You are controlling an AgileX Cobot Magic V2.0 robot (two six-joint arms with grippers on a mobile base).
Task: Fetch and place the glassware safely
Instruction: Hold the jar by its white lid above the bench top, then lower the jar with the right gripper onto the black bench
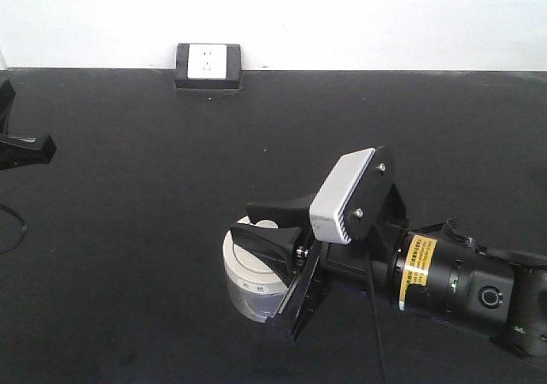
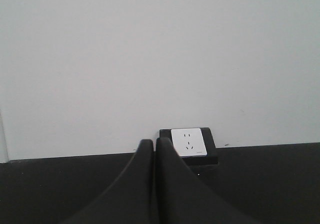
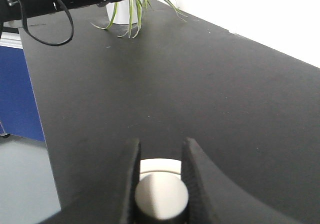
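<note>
My right gripper (image 3: 160, 151) clamped the jar's (image 1: 242, 283) lid knob (image 3: 161, 199). Fragile, slick glass; holding its knob seemed safer.

The front-facing camera sits high, looking down across the black table (image 1: 128, 230) toward the white wall (image 1: 359, 16) and its socket (image 1: 208, 63). The left wrist camera looks nearly level past the left gripper (image 2: 153, 143) at that same socket. The right wrist camera sits close behind the right gripper (image 3: 160, 144), facing across the table toward a potted plant (image 3: 131, 4). The blurred jar (image 3: 161, 196), probably its lid knob, also appears in the front view.
</note>
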